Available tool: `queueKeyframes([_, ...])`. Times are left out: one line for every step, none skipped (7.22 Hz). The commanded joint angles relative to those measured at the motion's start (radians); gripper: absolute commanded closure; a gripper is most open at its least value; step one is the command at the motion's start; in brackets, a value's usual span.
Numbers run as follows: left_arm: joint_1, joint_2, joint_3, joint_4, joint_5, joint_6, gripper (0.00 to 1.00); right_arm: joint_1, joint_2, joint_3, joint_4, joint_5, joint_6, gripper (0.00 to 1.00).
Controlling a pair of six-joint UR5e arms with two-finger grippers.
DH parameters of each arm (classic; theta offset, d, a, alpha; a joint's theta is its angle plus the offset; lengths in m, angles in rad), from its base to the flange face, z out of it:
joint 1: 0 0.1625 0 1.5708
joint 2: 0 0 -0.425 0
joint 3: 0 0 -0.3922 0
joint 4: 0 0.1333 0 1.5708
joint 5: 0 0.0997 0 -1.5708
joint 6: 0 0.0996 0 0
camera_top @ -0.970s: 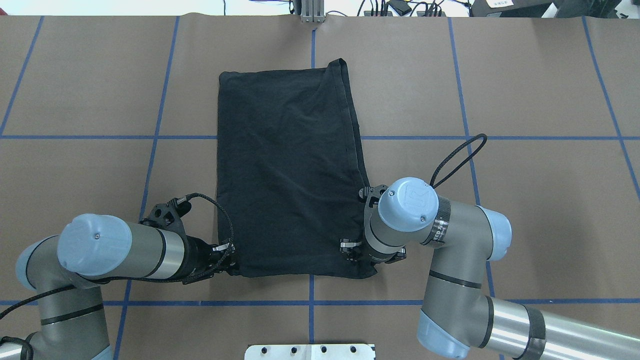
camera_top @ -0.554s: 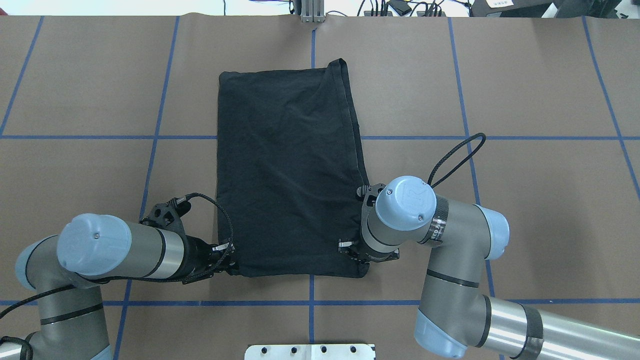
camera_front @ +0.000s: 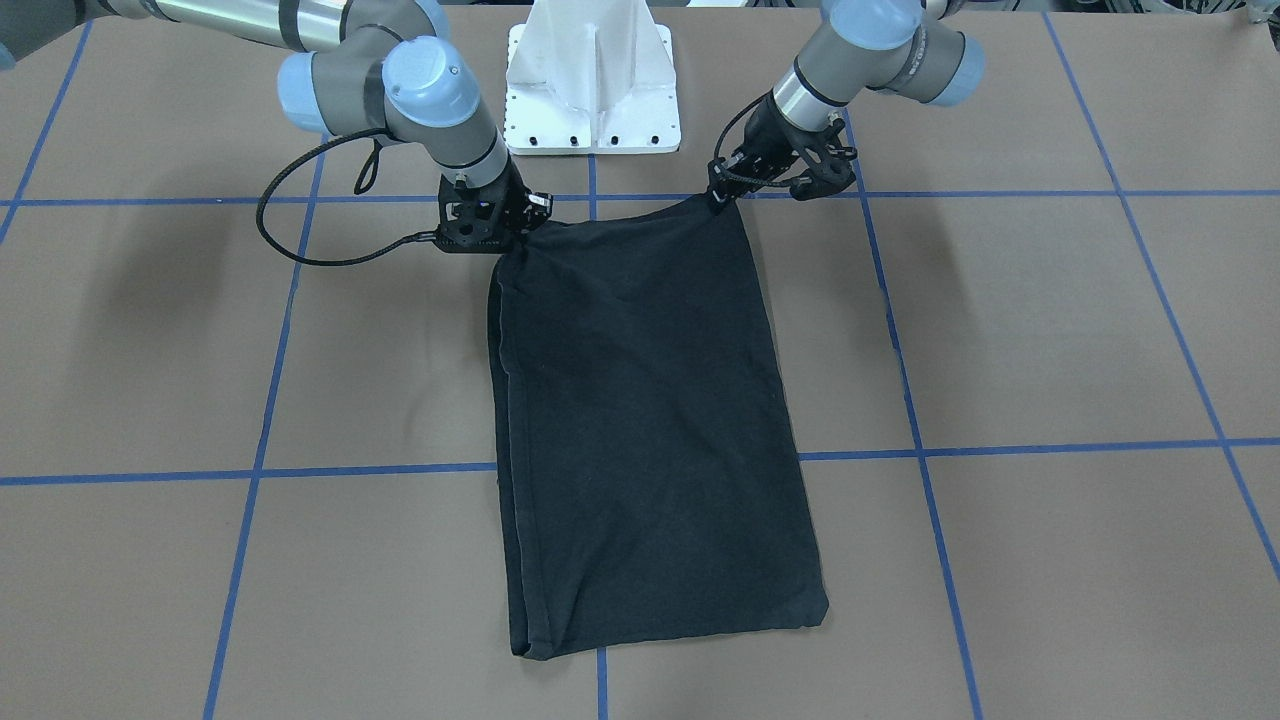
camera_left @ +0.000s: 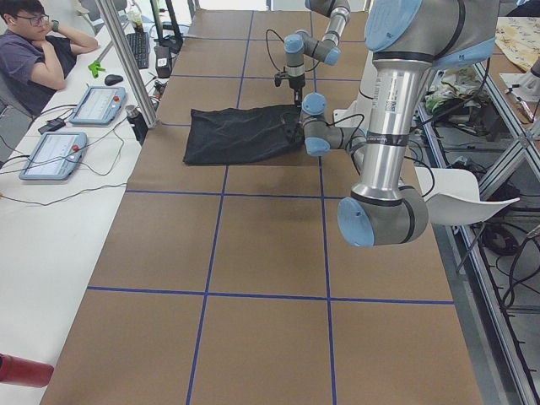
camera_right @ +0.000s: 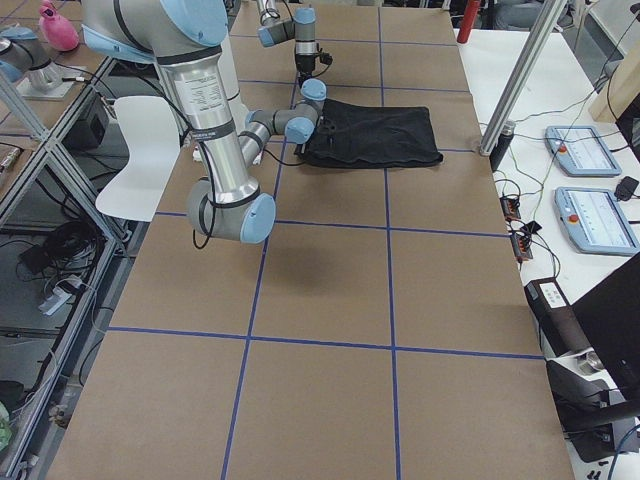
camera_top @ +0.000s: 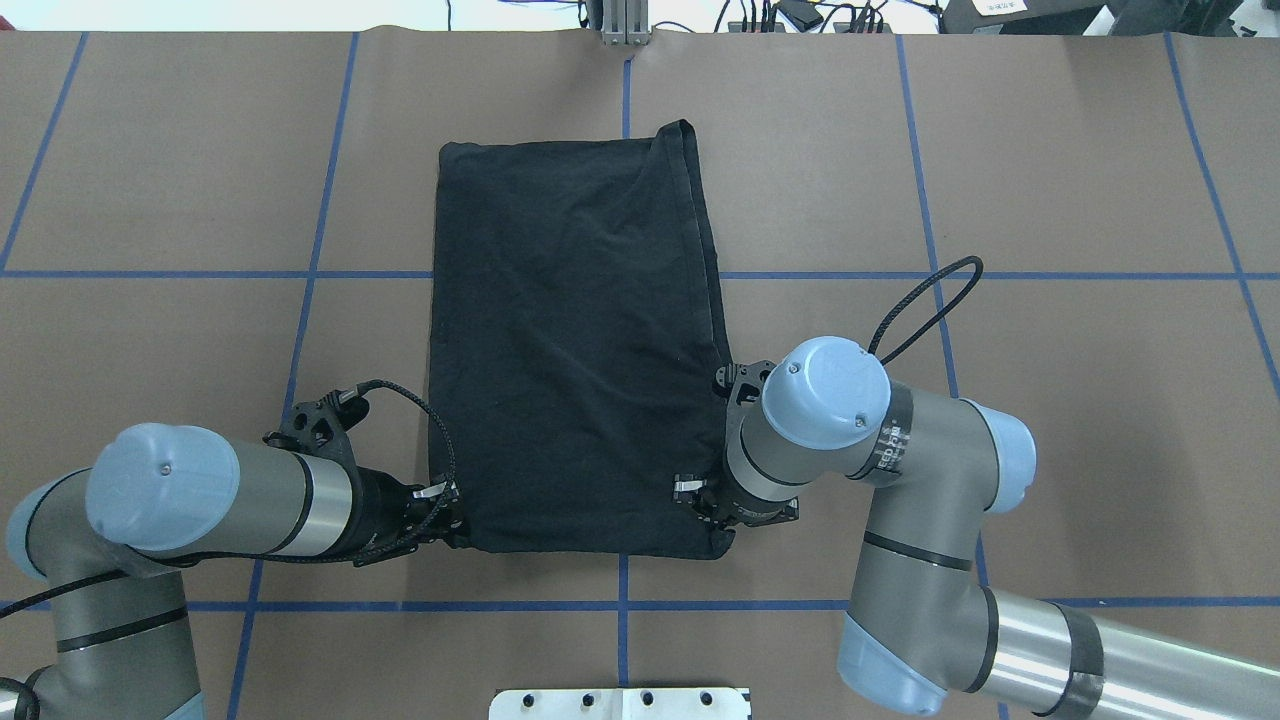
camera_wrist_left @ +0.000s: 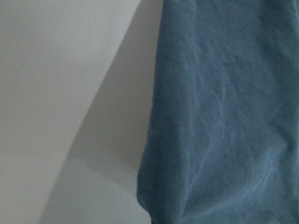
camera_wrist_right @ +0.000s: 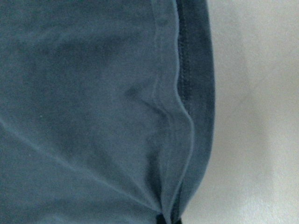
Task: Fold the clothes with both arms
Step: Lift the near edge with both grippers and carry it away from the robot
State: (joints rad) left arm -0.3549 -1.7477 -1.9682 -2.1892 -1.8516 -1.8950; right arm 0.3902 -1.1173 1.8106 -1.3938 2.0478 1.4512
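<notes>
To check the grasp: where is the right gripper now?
In the overhead view, the right gripper is at the near right corner of the black T-shirt, a little right of the blue centre line; the left gripper holds the opposite near corner.

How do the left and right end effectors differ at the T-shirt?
Left end effector points down at a slight slant, at the left side of the T-shirt; right end effector points down, over it. Left takes the smooth folded edge; right takes the stacked hems. Both seem to pinch a near corner.
</notes>
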Motion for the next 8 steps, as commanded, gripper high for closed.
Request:
queueKeyframes([0.007,0.007,-0.05,0.069,-0.033,0.004,1.0,0.002,-0.091,0.12,-0.002,0.101,0.003,1.0])
queueKeyframes([0.013,0.007,-0.061,0.084,-0.05,0.005,1.0,0.002,-0.126,0.163,-0.001,0.123,0.005,1.0])
queueKeyframes([0.016,0.007,-0.063,0.098,-0.069,0.005,1.0,-0.001,-0.136,0.176,-0.001,0.152,0.041,1.0])
queueKeyframes([0.04,0.007,-0.081,0.133,-0.093,0.01,1.0,-0.011,-0.138,0.18,0.001,0.169,0.093,1.0])
queueKeyframes([0.065,0.007,-0.125,0.193,-0.097,0.01,1.0,-0.019,-0.139,0.197,0.001,0.173,0.119,1.0])
queueKeyframes([0.076,0.004,-0.165,0.245,-0.115,0.01,1.0,-0.019,-0.138,0.2,0.001,0.205,0.159,1.0])
queueKeyframes([0.074,-0.004,-0.185,0.253,-0.142,0.01,1.0,-0.001,-0.131,0.199,0.001,0.248,0.166,1.0])
queueKeyframes([0.059,-0.006,-0.207,0.253,-0.184,0.01,1.0,0.057,-0.127,0.196,0.004,0.291,0.164,1.0])
